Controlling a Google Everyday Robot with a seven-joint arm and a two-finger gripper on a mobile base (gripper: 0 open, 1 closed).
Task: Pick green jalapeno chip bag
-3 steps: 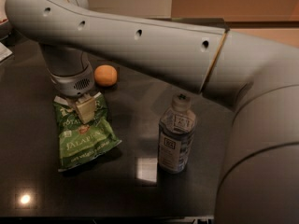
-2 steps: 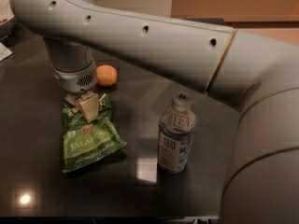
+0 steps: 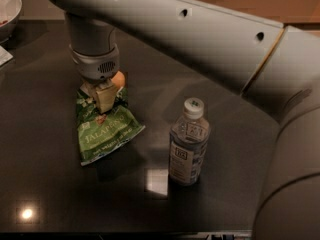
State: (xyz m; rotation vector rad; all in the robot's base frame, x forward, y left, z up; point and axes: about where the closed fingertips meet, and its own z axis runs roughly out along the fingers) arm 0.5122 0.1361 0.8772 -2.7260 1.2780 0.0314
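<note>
The green jalapeno chip bag (image 3: 106, 131) has white "JALAPENO" lettering and a small red emblem. It is held tilted over the dark table (image 3: 45, 134), with its top end under my gripper. My gripper (image 3: 102, 98) comes down from the arm at the upper left. It is shut on the bag's top edge. The bag's lower end points toward the front left, and a dark shadow lies beside it. The bag's top edge is hidden by the fingers (image 3: 106, 99).
A clear water bottle (image 3: 188, 144) with a white cap stands upright to the right of the bag. An orange (image 3: 119, 79) sits just behind the gripper, mostly hidden. A bowl (image 3: 7, 6) is at the far left corner. My arm (image 3: 200, 34) spans the top.
The gripper has shifted a little to the right with the bag's top in it. The bag has swung with it. The orange is now mostly hidden behind the gripper.
</note>
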